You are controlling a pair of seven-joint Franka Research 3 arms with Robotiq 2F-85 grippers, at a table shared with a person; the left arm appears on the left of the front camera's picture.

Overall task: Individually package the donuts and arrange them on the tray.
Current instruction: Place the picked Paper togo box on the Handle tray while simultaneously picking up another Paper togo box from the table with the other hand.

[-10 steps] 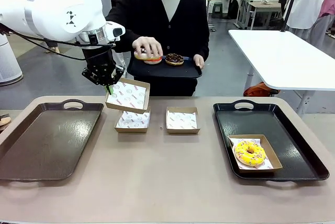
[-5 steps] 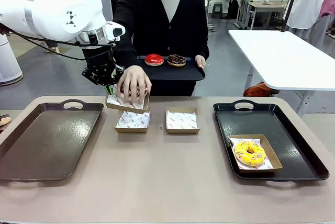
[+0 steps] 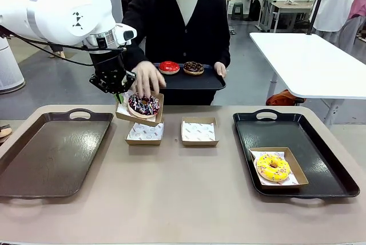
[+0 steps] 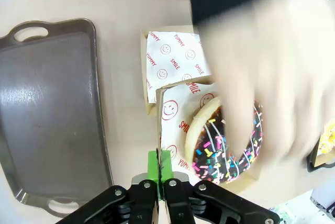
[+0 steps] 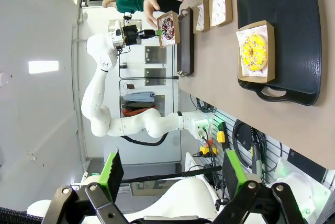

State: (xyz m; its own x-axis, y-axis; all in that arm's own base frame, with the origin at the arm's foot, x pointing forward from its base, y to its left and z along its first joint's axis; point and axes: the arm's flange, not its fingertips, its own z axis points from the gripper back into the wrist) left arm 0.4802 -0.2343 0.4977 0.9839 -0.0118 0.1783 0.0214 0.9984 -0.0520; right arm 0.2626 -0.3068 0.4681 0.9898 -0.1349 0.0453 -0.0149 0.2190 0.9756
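Left fingers (image 4: 153, 167) are pinched shut on the rim of a paper-lined box (image 4: 175, 110), raised off the surface (image 3: 183, 193) so the person's hand (image 3: 147, 79) can seat the sprinkled purple donut (image 3: 143, 105) just beyond them. Right fingers (image 5: 112, 167) are spread wide and empty.

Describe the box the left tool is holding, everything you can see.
The box is a shallow open tray of brown cardboard, lined with white paper printed with red smileys and words. The left tool is shut on one edge, holding it tilted in the air above an empty box on the table. A dark sprinkled donut lies inside. A person's hand is right at the donut; contact is unclear.
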